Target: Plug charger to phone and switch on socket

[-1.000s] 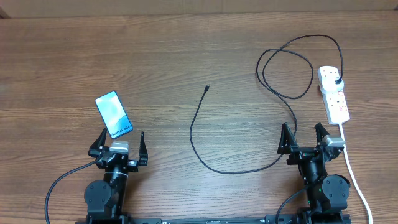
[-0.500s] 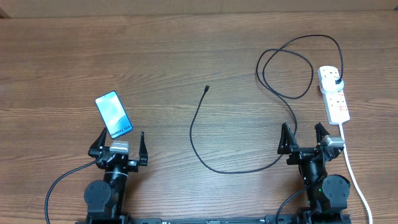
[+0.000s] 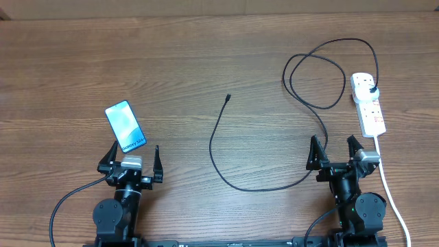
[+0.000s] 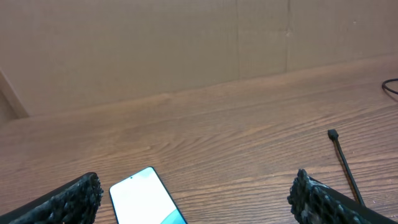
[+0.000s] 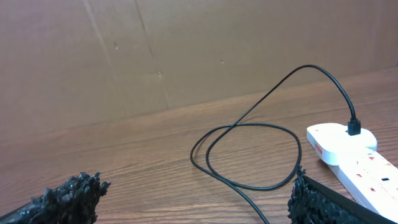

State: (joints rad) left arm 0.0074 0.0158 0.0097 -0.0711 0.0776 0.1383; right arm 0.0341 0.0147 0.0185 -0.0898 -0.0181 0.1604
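Note:
The phone lies screen up at the left, blue screen lit, just beyond my left gripper, which is open and empty. It also shows in the left wrist view between the fingers. The charger cable runs from its loose connector tip mid-table, loops at the right and ends in a white plug head seated in the socket strip. My right gripper is open and empty, with the cable lying ahead of it and the socket to its right.
The strip's white cord runs down the right side past my right arm. A brown cardboard wall stands behind the wooden table.

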